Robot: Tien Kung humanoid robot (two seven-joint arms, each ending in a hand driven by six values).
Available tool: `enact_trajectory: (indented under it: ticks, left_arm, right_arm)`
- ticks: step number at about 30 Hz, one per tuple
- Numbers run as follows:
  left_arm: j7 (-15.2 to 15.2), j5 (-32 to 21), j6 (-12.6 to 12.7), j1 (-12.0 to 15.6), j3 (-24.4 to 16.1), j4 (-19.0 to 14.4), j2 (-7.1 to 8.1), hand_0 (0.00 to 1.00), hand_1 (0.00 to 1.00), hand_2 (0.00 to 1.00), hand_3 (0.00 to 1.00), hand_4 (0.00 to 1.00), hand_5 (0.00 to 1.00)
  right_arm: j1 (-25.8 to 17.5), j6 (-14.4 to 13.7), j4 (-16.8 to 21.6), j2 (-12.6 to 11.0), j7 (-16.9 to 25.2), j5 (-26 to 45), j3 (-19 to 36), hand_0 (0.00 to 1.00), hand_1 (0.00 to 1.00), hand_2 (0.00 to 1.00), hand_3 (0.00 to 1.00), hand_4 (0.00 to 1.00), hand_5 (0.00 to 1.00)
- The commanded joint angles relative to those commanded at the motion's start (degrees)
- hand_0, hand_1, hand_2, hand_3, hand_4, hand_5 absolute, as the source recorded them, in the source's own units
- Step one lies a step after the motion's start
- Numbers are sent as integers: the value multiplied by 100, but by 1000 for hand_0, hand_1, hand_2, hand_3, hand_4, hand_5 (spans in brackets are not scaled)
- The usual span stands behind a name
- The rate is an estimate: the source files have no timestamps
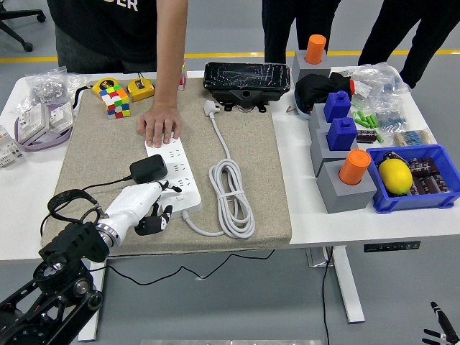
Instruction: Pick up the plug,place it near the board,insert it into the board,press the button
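Note:
A white power strip [176, 176] lies on the beige mat [100, 151]. A black plug adapter [148, 169] sits on the strip's left side, its black cord running left. My left hand [147, 208], white with black fingers, is at the strip's near left end, below the plug; its fingers are loosely curled and hold nothing. A person's hand [161, 126] presses flat on the strip's far end. The strip's white cable [231, 188] lies coiled to the right, ending in a white plug [210, 108]. Only some fingers [440, 325] of my right hand show at the bottom right corner.
Rubik's cube [115, 100] and yellow tape measures at the mat's back left. A black box [245, 80] at the back. Grey blocks with orange and blue pegs [345, 172] and a blue bin [424, 194] with a lemon on the right. Bags of parts at far left.

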Motion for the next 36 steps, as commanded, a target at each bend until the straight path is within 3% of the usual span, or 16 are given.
enact_trajectory:
  ticks: [9,10,36]
  left_arm:
    - [-1,-17,-42,-8,15,28,-5,154,2,98,747,389,2]
    - [-3,-19,-40,-8,16,32,-7,152,2,98,695,406,2]
    - [-66,-13,37,-4,6,177,-50,151,2,95,731,393,2]
  right_arm:
    - [2,-3,0,4,2,-7,9,794,717,680,667,998,998]
    - [2,-4,0,5,4,-7,8,794,716,681,667,998,998]
    - [10,-9,0,-4,-7,-20,29,796,716,681,667,998,998]
